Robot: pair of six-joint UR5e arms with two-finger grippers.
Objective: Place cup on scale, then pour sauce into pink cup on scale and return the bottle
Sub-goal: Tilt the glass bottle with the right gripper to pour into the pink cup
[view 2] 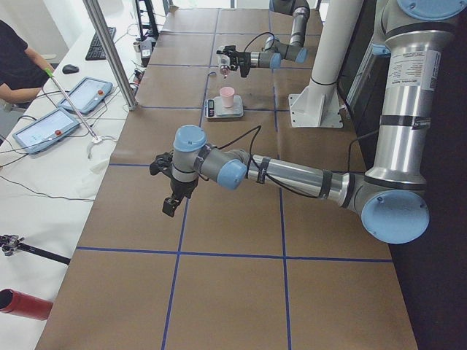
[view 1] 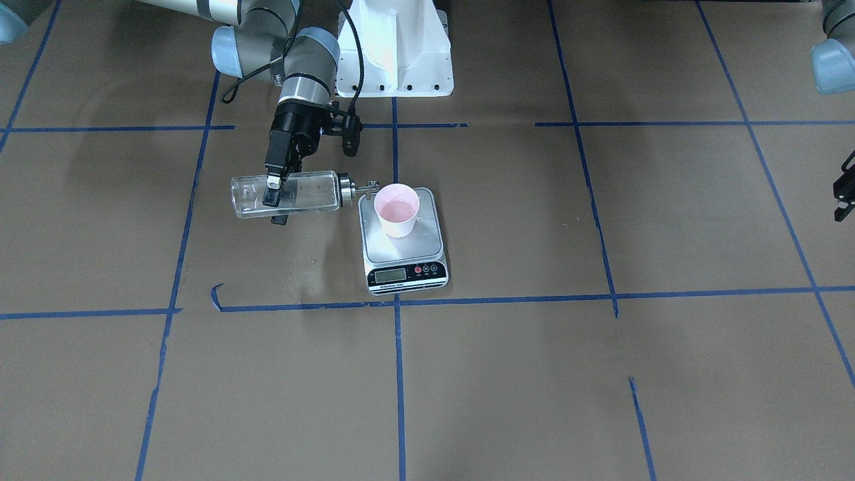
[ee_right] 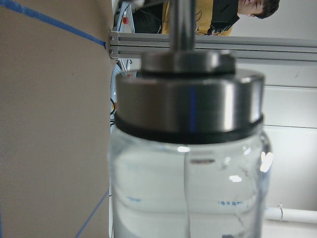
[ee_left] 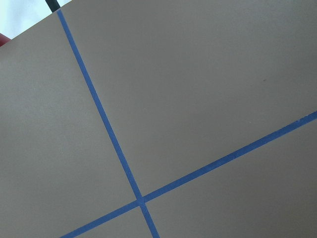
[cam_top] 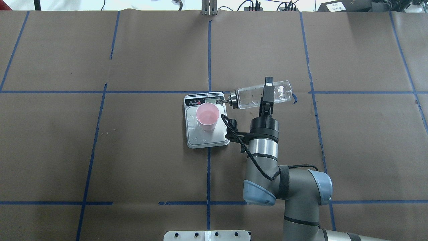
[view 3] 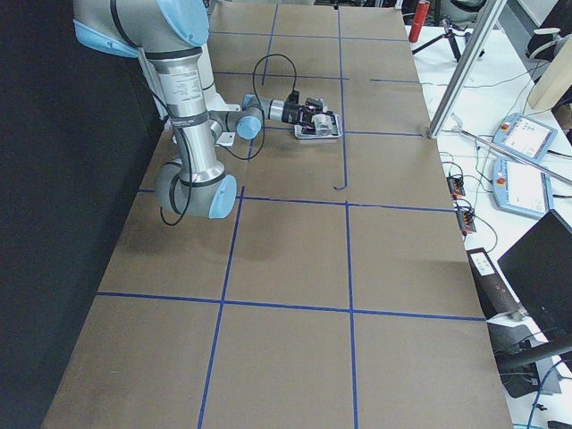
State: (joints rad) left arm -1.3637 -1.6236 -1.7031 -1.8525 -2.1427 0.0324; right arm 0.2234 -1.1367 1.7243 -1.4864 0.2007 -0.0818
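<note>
The pink cup [view 1: 397,210] stands upright on the scale [view 1: 403,250], whose black display strip faces away from the robot. My right gripper [view 1: 274,200] is shut on the clear glass bottle [view 1: 307,192] and holds it on its side above the table, next to the scale. The metal spout [view 1: 371,185] points at the cup and ends at its rim. In the overhead view the bottle [cam_top: 249,97], the cup [cam_top: 207,116] and the scale [cam_top: 214,139] show the same. The right wrist view is filled by the bottle's collar [ee_right: 188,104]. My left gripper [view 2: 169,204] hangs over bare table far from the scale; I cannot tell whether it is open.
The robot's white base [view 1: 394,47] stands behind the scale. Blue tape lines cross the brown paper. Beyond the table's far edge there is a white desk with tablets [view 2: 80,95], an aluminium post [view 2: 109,51] and a red cylinder [view 2: 25,305].
</note>
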